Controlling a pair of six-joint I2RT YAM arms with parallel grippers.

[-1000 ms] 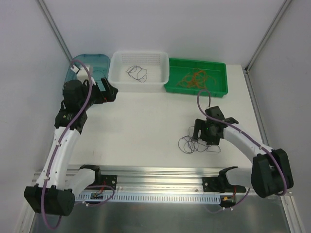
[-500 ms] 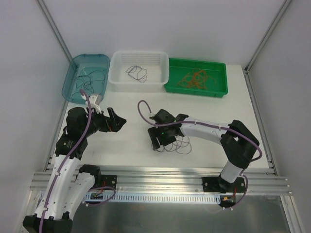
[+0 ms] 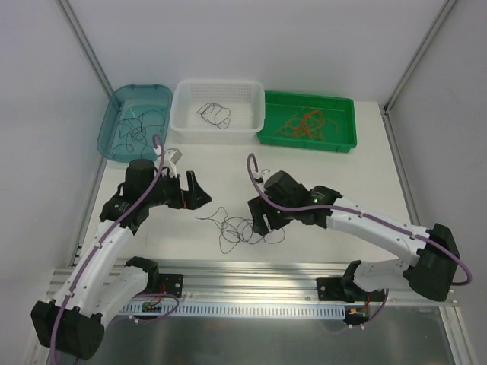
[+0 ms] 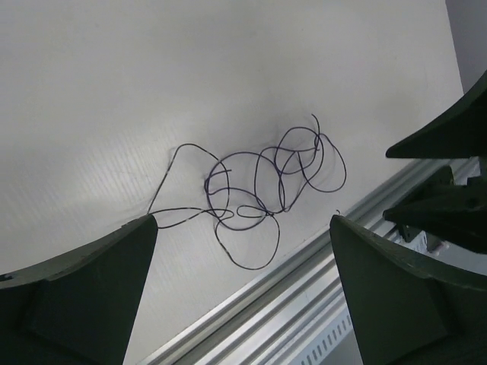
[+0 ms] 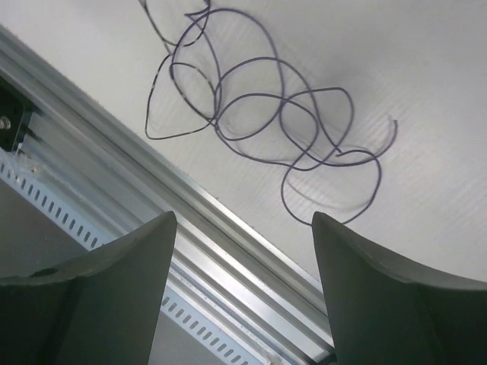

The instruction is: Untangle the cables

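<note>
Blue bin (image 3: 106, 131), far left: dark wires inside, probably the sorted pile.
My left gripper (image 3: 198, 192): jaws spread wide, empty, aimed at knot from just left of it.
Cables (image 3: 242, 228): thin dark loops knotted flat on table (image 3: 358, 182), between my two grippers, near metal rail (image 3: 243, 270).
My right gripper (image 3: 264, 222): jaws wide, empty, over knot's right loops.
Judgement: I flank the knot to pull opposite ends.
Open room behind, toward white basket (image 3: 217, 137) and green tray (image 3: 304, 142). Tight at rail edge.
</note>
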